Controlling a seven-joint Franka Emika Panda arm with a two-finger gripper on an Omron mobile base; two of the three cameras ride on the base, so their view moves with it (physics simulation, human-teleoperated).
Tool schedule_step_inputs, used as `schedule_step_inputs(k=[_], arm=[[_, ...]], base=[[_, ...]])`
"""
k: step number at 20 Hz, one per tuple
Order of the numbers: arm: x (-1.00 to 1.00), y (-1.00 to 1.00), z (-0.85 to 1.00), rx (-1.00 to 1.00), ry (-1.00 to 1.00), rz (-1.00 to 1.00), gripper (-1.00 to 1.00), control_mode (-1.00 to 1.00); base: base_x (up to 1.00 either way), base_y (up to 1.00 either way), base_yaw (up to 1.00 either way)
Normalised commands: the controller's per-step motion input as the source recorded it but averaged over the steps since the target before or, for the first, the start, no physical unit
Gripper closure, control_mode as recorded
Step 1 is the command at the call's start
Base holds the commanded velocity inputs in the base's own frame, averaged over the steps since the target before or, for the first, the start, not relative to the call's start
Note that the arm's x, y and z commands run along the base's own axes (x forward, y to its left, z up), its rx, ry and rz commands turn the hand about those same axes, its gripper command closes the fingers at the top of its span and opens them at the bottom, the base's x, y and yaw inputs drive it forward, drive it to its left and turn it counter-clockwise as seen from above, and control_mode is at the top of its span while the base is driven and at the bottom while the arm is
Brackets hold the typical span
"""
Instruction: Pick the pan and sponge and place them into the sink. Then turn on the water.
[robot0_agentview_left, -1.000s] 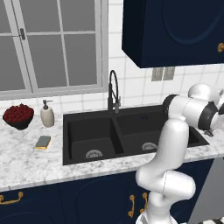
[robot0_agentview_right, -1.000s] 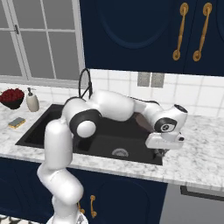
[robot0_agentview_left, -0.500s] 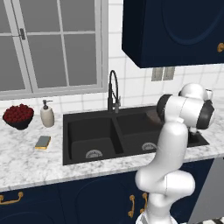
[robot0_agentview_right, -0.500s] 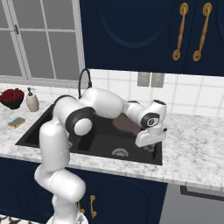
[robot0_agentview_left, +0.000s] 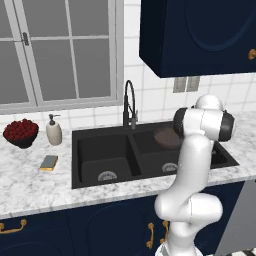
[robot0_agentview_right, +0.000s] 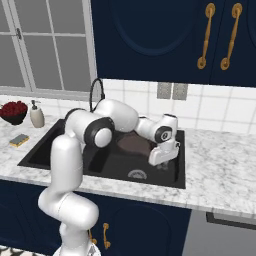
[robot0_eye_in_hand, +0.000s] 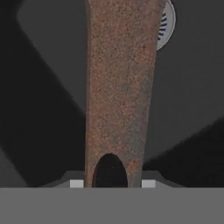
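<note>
My gripper (robot0_agentview_right: 161, 163) is shut on the handle of the round dark brown pan (robot0_agentview_right: 134, 145), holding it over the right basin of the black double sink (robot0_agentview_right: 102, 176). The left base view shows the pan (robot0_agentview_left: 167, 137) above that basin, beside my white arm. Along the hand view runs the rusty brown pan handle (robot0_eye_in_hand: 118, 87), gripped at its end between my gripper (robot0_eye_in_hand: 112, 183), with a silver drain (robot0_eye_in_hand: 166, 22) below. A blue-grey and yellow sponge (robot0_agentview_left: 49, 162) (robot0_agentview_right: 19, 140) lies on the marble counter left of the sink (robot0_agentview_left: 76, 167). Nothing runs from the black coil-necked faucet (robot0_agentview_left: 129, 102) (robot0_agentview_right: 95, 91).
A black bowl of red fruit (robot0_agentview_left: 21, 132) (robot0_agentview_right: 14, 111) and a white soap dispenser (robot0_agentview_left: 53, 131) (robot0_agentview_right: 36, 115) stand at the back left of the counter. Dark blue wall cabinets (robot0_agentview_left: 200, 35) hang above the sink's right side.
The arm has swung left with the pan, carrying it from above the counter at the sink's right edge to over the right basin. The sponge has not moved.
</note>
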Motion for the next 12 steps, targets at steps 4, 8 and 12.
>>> schedule_step_inputs(k=[4, 8, 12], arm=[[0.26, 0.09, -0.29, 0.00, -0.04, 0.23, 1.00, -1.00], [0.19, 0.00, -0.32, 0.00, -0.02, 0.27, 1.00, -1.00], [0.16, 0.03, -0.41, 0.00, -0.08, 0.12, 1.00, -1.00]], base=[[0.00, 0.00, 0.00], [0.00, 0.00, 0.00], [0.00, 0.00, 0.00]])
